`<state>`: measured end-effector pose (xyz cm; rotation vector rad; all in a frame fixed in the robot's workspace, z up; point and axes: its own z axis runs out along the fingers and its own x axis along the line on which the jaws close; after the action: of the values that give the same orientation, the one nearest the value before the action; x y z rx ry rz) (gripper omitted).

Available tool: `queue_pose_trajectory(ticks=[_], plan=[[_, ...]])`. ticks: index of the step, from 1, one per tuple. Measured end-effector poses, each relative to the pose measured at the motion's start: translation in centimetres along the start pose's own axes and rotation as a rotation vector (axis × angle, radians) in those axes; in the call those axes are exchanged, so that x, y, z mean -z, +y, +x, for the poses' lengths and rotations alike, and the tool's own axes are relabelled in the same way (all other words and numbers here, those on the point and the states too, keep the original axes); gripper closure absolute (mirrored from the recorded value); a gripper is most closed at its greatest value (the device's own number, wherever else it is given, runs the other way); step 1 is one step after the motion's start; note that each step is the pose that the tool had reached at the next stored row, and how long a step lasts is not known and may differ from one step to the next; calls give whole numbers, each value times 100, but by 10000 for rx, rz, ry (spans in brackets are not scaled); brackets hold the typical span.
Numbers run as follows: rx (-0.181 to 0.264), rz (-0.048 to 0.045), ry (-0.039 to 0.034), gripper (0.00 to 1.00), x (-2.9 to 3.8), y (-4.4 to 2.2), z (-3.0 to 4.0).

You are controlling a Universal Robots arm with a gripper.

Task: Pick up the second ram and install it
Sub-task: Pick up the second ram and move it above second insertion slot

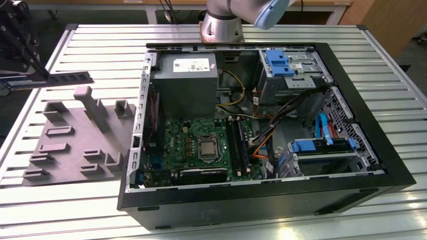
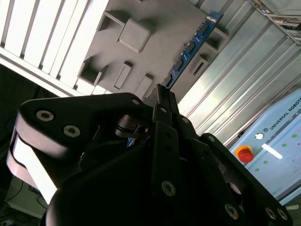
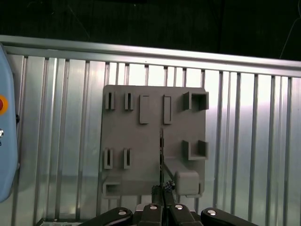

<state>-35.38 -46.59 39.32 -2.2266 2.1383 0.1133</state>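
Observation:
The second ram (image 1: 67,78) is a thin dark stick hanging level above the table, off the far corner of the grey fixture block (image 1: 73,140) on the exterior view's left. My gripper (image 1: 10,75) is shut on the middle of it. In the second wrist view the ram (image 2: 193,44) looks blue-green with dark chips and sticks out past the gripper (image 2: 162,96) over the fixture block (image 2: 141,52). In the first wrist view the ram (image 3: 161,146) shows edge-on above the fixture block (image 3: 136,141), held by the gripper (image 3: 164,190). The green motherboard (image 1: 193,145) with its long black slots (image 1: 235,142) lies in the open case.
The open black computer case (image 1: 373,150) takes up the middle and right of the slatted metal table (image 1: 100,50). Inside are a grey power supply (image 1: 183,80), blue drive brackets (image 1: 277,62) and loose cables (image 1: 267,135). The arm's base (image 1: 223,25) stands behind the case. A light blue pendant (image 2: 275,136) lies beside the fixture.

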Motion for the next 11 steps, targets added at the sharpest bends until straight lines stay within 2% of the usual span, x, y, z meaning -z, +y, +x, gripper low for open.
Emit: queue_pose_trajectory(ticks=[11], plan=[[0,0,1,88,2,-71,3]])
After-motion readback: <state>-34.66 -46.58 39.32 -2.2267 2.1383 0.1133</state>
